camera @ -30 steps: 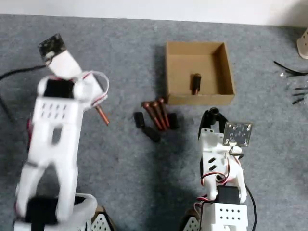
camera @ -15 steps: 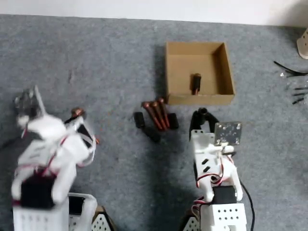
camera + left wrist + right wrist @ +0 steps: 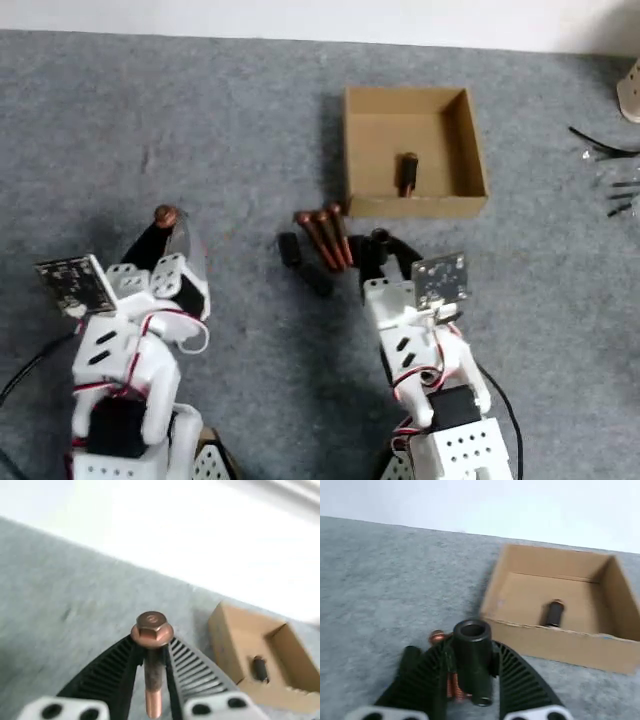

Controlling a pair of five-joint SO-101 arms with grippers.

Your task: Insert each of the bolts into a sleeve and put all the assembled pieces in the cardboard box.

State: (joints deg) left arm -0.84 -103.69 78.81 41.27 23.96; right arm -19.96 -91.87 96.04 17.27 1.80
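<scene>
From above: finds the left gripper (image 3: 165, 232) raised at the left of the grey carpet (image 3: 250, 120), pinching a copper bolt (image 3: 165, 215), well apart from everything else. Puts the right gripper (image 3: 380, 245) just in front of the cardboard box (image 3: 415, 207), clamped on a black sleeve (image 3: 378, 238). Shows three loose bolts (image 3: 325, 238) lying side by side just beside that gripper, and three loose sleeves (image 3: 289, 248) on the carpet next to them. Inside the box, one assembled piece (image 3: 407, 172) near the front wall.

Left wrist view: catches the ribbed fingers (image 3: 115, 667) pressed onto the copper bolt (image 3: 151, 628) – hexagonal head just past the tips, shaft running back between them. Beyond, the cardboard box (image 3: 235, 630) with the assembled piece (image 3: 259, 669) dark on its floor.

Right wrist view: meets the black sleeve (image 3: 472, 652) squeezed between the fingers (image 3: 520, 680), open end at the tips. Glimpses the loose bolts (image 3: 437, 637) on the carpet close behind the gripper, partly hidden by it, with a loose sleeve (image 3: 410, 656) alongside. Farther off, the cardboard box (image 3: 560, 645), open-topped, the assembled piece (image 3: 554, 612) lying inside.
</scene>
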